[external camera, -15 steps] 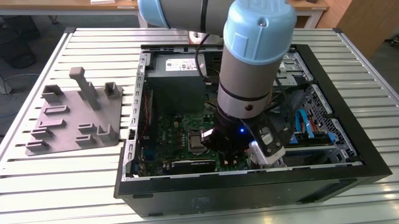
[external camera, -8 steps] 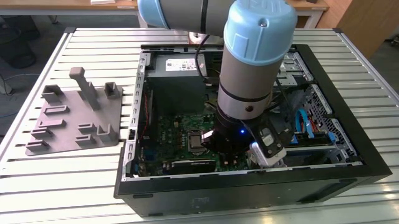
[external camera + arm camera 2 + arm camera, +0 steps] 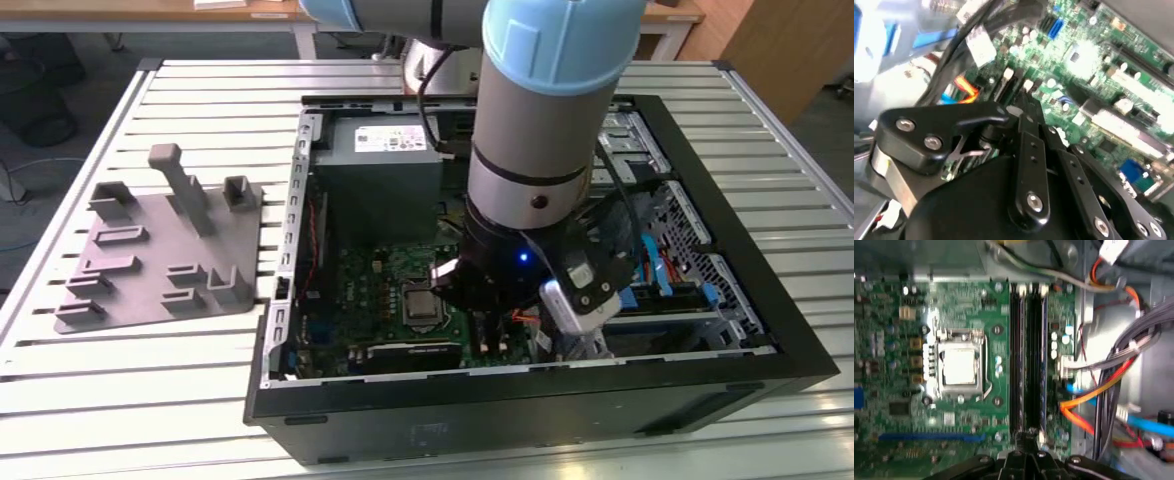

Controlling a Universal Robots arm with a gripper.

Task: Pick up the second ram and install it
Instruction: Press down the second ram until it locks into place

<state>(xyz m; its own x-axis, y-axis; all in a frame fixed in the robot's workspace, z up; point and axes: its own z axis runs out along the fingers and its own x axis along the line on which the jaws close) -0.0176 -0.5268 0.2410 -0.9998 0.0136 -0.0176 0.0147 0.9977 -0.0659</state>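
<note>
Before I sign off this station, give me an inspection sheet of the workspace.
Surface: slatted table, open case on it.
Job's things: motherboard with slots; cannot tell whether a ram sits in them.
Clutter: gray fixture plate beside the case.
Grippers: gripper at the slots' end, inside the case.
Cables: orange cable and gray bundle beside the motherboard.
Surroundings: wooden desk behind the table.

Glossy green motherboard (image 3: 969,405); matt black metal case (image 3: 534,415); slatted metal table (image 3: 134,380).
</note>
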